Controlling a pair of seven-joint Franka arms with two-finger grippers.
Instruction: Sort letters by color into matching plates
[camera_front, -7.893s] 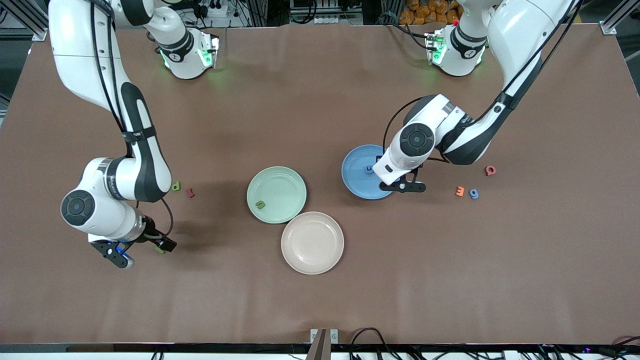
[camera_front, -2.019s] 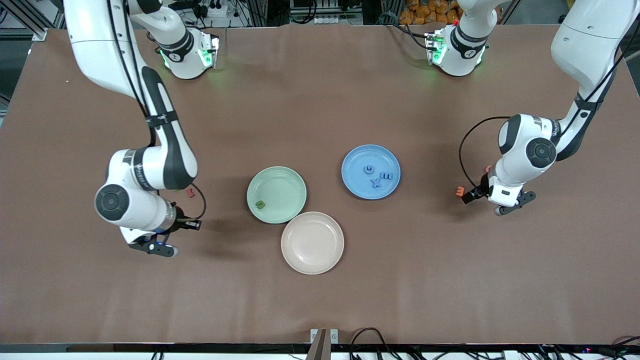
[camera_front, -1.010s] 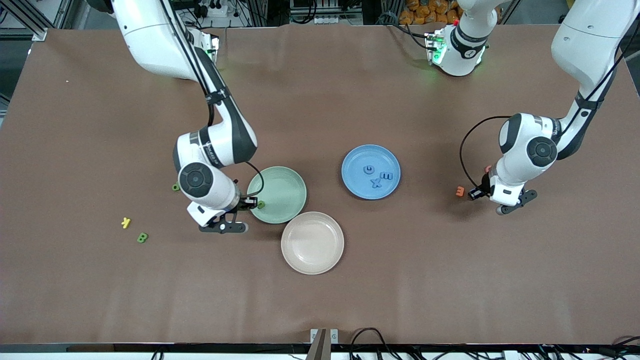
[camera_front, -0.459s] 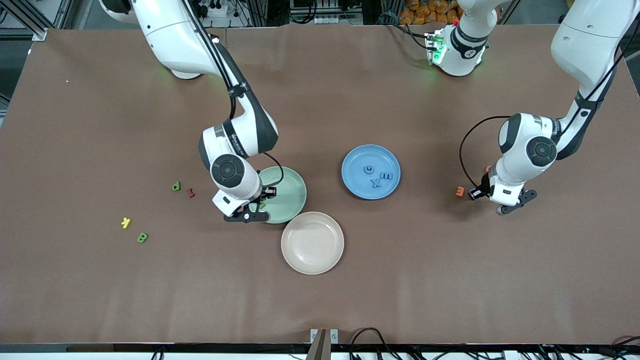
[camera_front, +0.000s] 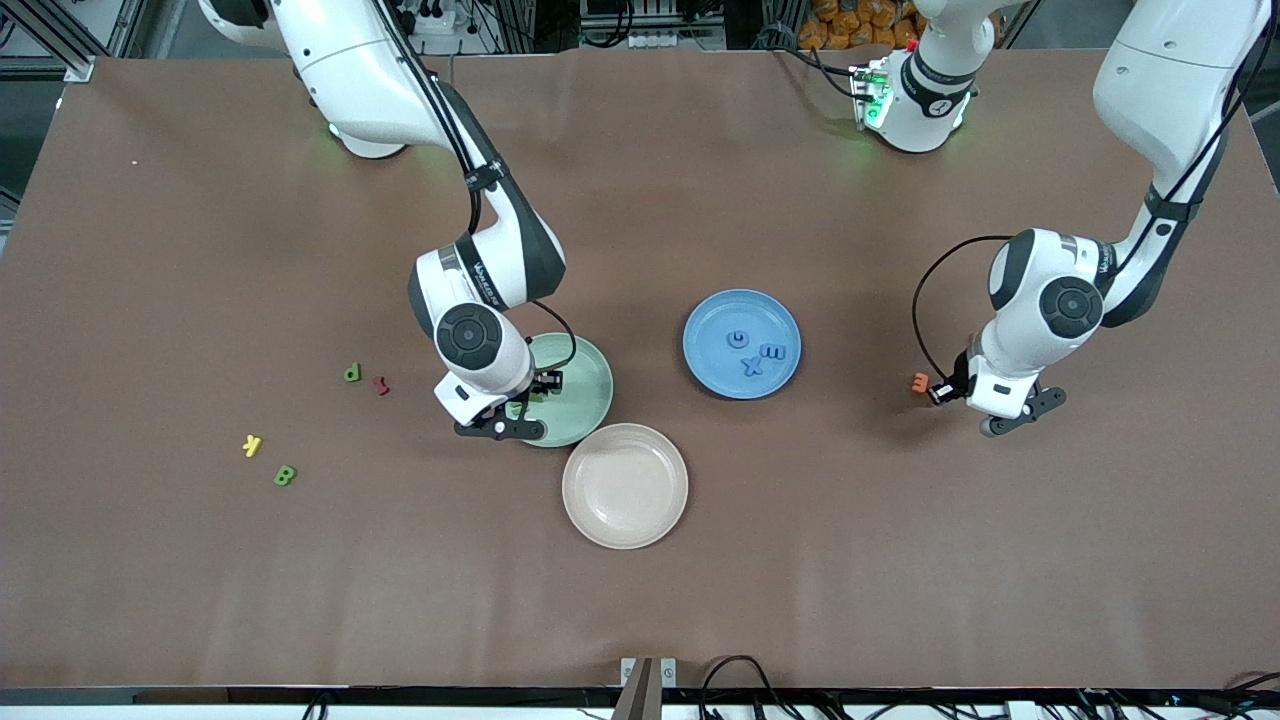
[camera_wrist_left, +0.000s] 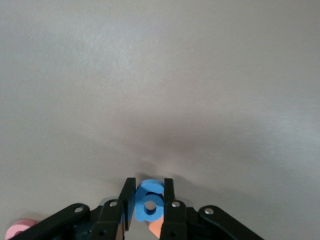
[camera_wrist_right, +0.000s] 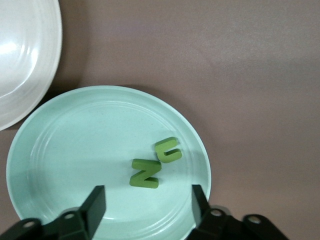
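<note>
My right gripper (camera_front: 535, 390) hangs open over the pale green plate (camera_front: 590, 385), nothing between its fingers. Two green letters, an N (camera_wrist_right: 145, 173) and a C (camera_wrist_right: 168, 149), lie side by side in that plate (camera_wrist_right: 75, 145). My left gripper (camera_wrist_left: 148, 187) is shut on a blue letter (camera_wrist_left: 149, 202) shaped like a 6, low over the table toward the left arm's end (camera_front: 945, 390). The blue plate (camera_front: 715, 320) holds three blue letters (camera_front: 752, 366). Two more green letters, a d (camera_front: 352, 373) and a B (camera_front: 285, 476), lie toward the right arm's end.
A beige-pink plate (camera_front: 625, 485) touches the green plate, nearer the front camera. A yellow letter (camera_front: 253, 445) and a red one (camera_front: 380, 385) lie by the loose green letters. An orange letter (camera_front: 920, 381) and a pink one (camera_wrist_left: 19, 231) lie by the left gripper.
My right arm swung from the loose letters to over the green plate and opened; a second green letter now lies beside the first. My left gripper moved from over the blue plate to the blue letter and shut on it.
</note>
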